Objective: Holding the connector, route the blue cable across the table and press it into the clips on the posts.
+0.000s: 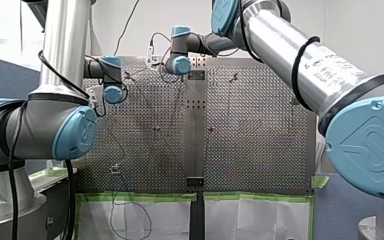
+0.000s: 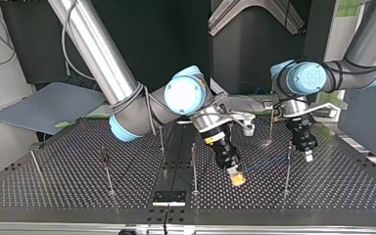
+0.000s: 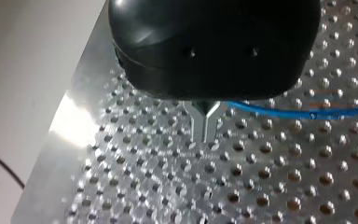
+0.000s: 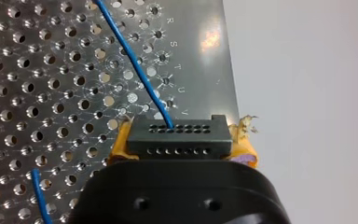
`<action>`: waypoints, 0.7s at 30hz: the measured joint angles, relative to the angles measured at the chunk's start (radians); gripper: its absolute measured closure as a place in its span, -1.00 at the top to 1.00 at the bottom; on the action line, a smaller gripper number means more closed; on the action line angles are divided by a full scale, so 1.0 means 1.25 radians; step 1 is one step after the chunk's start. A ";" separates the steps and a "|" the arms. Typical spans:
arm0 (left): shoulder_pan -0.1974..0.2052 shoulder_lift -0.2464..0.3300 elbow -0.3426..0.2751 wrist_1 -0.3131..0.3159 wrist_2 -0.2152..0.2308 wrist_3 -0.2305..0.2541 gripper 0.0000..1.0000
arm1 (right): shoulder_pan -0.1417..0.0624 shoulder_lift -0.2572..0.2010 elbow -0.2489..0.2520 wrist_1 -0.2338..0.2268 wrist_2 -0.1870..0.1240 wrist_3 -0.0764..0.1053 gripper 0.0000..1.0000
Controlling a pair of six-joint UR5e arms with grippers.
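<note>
In the right wrist view, the yellow pads of my right gripper (image 4: 177, 154) are shut on a black connector (image 4: 176, 137). The blue cable (image 4: 135, 65) leaves the connector's face and runs away over the perforated table. Across the table, the top view has my right gripper (image 2: 236, 177) low over the plate near the middle post (image 2: 193, 166). From there the blue cable (image 2: 267, 160) runs faintly toward my left gripper (image 2: 308, 155). My left gripper (image 3: 205, 126) has its metal fingers shut just above the plate. The cable (image 3: 307, 111) passes beside them; whether it touches them is hidden.
Thin posts stand on the plate, among them one (image 2: 288, 169) by my left gripper and one with a black clip (image 2: 104, 159) at the top view's left. A black bracket (image 2: 169, 198) sits at the near edge. Slack cable (image 1: 114, 202) hangs over the taped paper.
</note>
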 joint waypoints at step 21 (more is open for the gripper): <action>0.014 0.011 -0.007 -0.090 0.027 -0.125 0.87 | 0.007 0.001 0.043 0.033 0.063 -0.003 -1.00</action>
